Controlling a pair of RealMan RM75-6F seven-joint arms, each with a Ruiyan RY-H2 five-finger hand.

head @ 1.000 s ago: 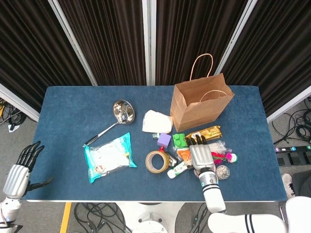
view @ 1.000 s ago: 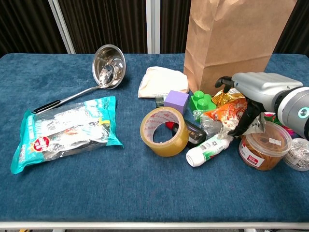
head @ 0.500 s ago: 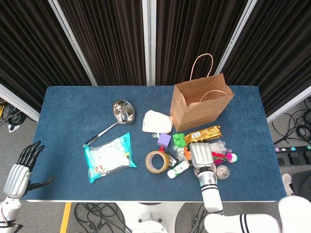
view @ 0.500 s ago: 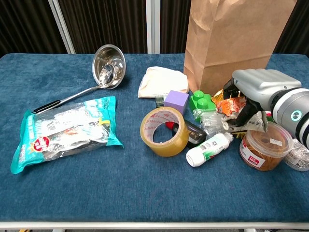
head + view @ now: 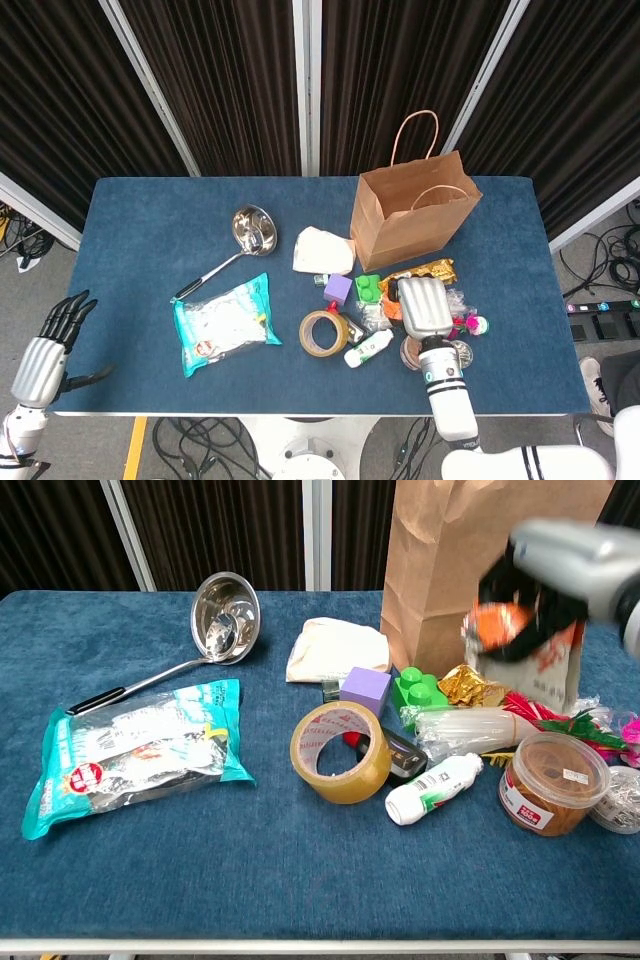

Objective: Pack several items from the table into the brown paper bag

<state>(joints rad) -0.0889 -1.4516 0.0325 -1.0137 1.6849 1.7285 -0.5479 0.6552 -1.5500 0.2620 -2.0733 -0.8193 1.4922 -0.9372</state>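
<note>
Orange snack packet now rides in the right hand, gripped in its curled fingers and lifted clear of the bench; half a second ago that hand was still down among the clutter at the near right, closing on the packet. In the chest view the hand is blurred and high, in front of the brown paper bag, which stands upright and open at the far right of the bench. From the head view the right hand sits just near of the bag, not yet over its mouth.

What this means: the pick has succeeded, and the carry to the bag looks to be the step in hand. The lift has uncovered a clear plastic sleeve and the gold wrapper lying where the hand was. Tape roll, white bottle, brown-lidded tub, green brick, purple cube, ladle and teal pouch remain on the bench, so plenty is left to pack.

Left hand hangs off the near left corner, fingers spread, holding nothing.
</note>
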